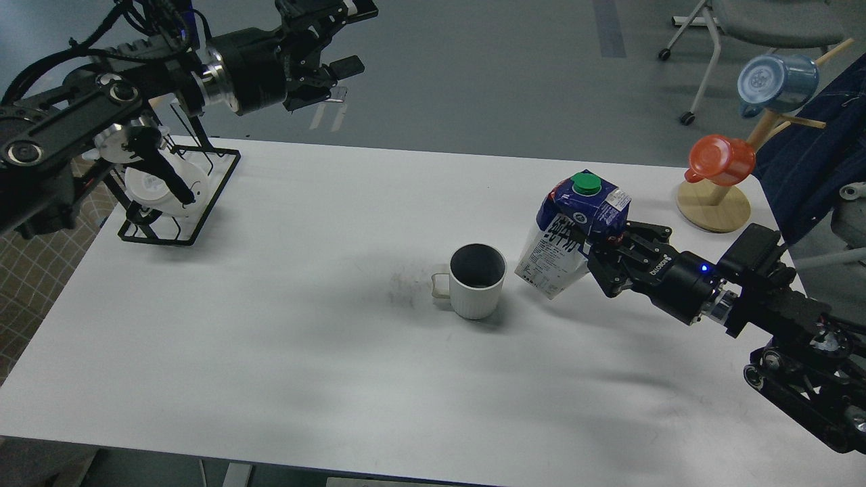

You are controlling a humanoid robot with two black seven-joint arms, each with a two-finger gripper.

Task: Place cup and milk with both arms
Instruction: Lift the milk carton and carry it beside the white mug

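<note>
Milk tilts in the right gripper, clamped for placing beside the cup on the table; left gripper hangs open, empty.

milk held tilted, beside cup

A robotics test room or laboratory rather than a home. A plain white table stands on a bare grey floor marked with a strip of tape. At 1 o'clock, a wheeled office chair is parked behind the table. At 2 o'clock, a wooden mug stand carries an orange cup and a light blue mug. At 10 o'clock, a black wire rack rests on the tabletop.
</note>
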